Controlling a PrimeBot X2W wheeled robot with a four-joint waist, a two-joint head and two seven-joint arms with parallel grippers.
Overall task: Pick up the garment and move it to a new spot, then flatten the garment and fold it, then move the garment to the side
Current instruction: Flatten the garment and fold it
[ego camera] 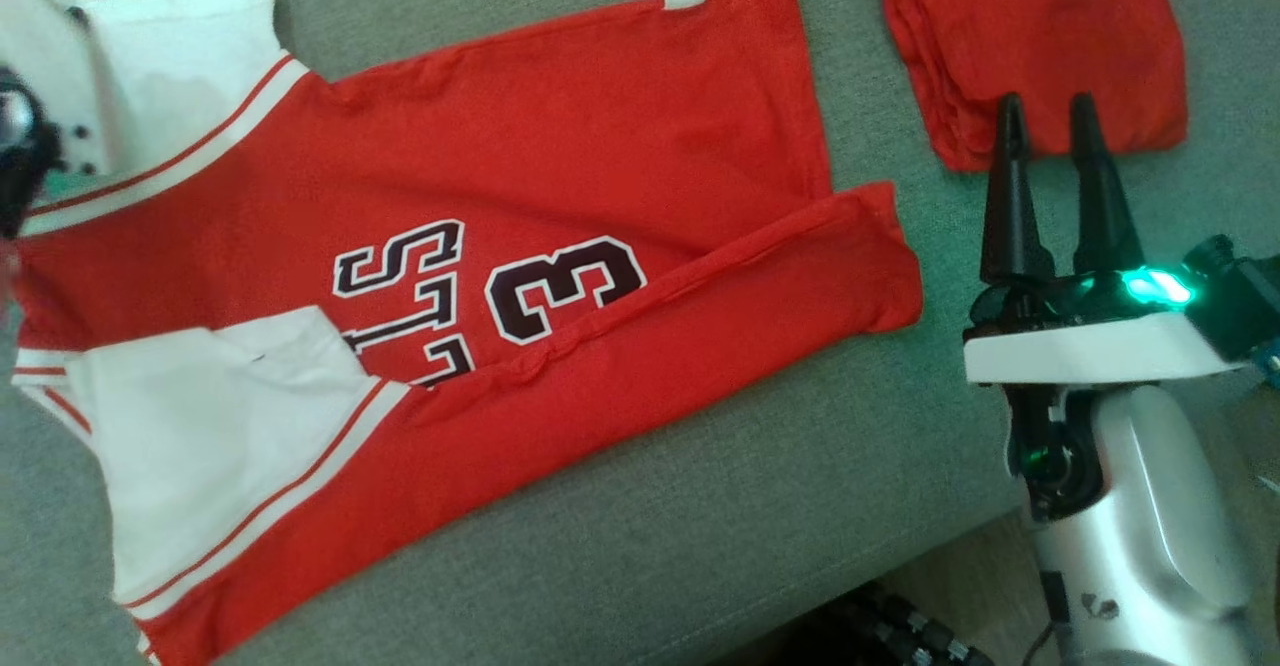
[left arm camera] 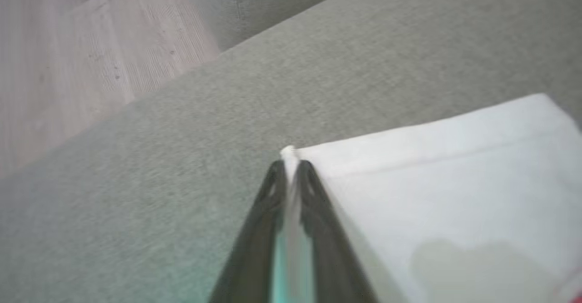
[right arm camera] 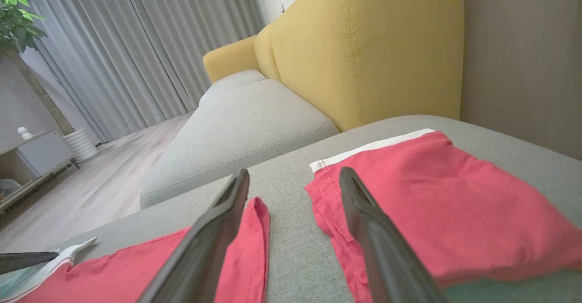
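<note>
- The left claw (left arm camera: 289, 164) is pinched almost closed on the white sleeve corner of the jersey (ego camera: 560, 136), near the left edge of the grey sofa cushion (ego camera: 700, 506).
- The right claw (ego camera: 1050, 111) is spread wide and empty over the cushion's right side, its tips at the near edge of a folded red garment (ego camera: 1040, 36).
- The jersey lies flat with its near long side folded over. The dark print reads "3" and "LS", the rest tucked under.
- The right wrist view adds a yellow backrest (right arm camera: 363, 48) and grey curtains (right arm camera: 136, 43). The left wrist view adds a wooden floor (left arm camera: 68, 66).

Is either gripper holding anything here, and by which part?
The left gripper pinches the jersey by a white sleeve corner; the right gripper holds nothing.
</note>
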